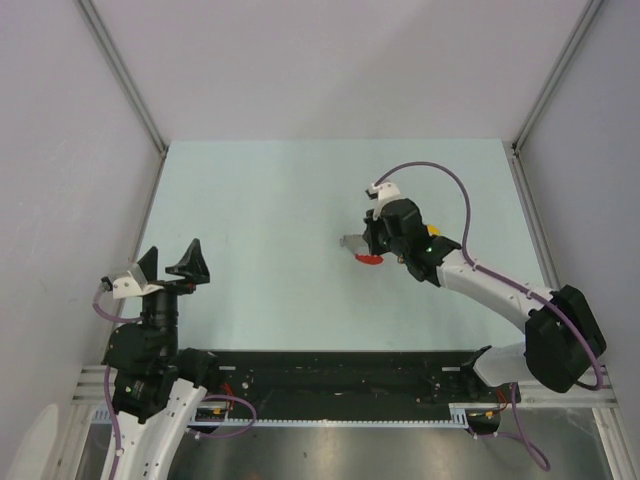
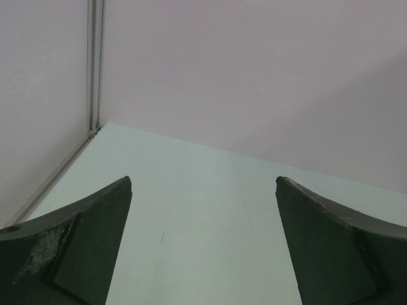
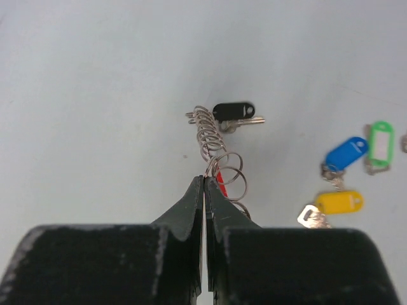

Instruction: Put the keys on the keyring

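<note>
My right gripper (image 3: 203, 179) is shut, its tips pinching a silvery ring of the keyring's chain (image 3: 210, 135). The keyring's red loop (image 3: 220, 184) peeks out just right of the tips, mostly hidden by the fingers. A black-headed key (image 3: 233, 112) lies at the chain's far end. Blue (image 3: 346, 153), green (image 3: 380, 141) and yellow (image 3: 339, 202) keys lie loose to the right. In the top view the right gripper (image 1: 372, 245) is right of the table's centre, with the red loop (image 1: 370, 261) below it. My left gripper (image 1: 172, 262) is open and empty at the near left.
Pale green table top (image 1: 270, 220) with grey walls on three sides. A metal corner post (image 2: 94, 63) stands at the far left. The black rail (image 1: 330, 385) with the arm bases runs along the near edge.
</note>
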`<act>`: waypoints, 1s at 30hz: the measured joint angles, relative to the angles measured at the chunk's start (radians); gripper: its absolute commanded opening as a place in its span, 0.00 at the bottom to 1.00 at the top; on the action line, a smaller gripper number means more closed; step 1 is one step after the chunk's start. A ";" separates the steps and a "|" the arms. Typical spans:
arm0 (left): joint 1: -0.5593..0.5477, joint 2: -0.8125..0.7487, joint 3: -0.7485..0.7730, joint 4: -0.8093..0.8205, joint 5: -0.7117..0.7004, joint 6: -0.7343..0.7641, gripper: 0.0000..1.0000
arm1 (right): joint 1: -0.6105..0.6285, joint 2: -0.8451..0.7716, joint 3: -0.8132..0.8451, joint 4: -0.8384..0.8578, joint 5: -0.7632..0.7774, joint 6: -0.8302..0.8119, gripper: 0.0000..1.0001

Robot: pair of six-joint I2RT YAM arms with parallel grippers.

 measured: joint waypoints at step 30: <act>0.000 0.038 -0.006 0.000 0.033 0.008 1.00 | 0.325 0.151 -0.004 -0.130 0.018 0.111 0.64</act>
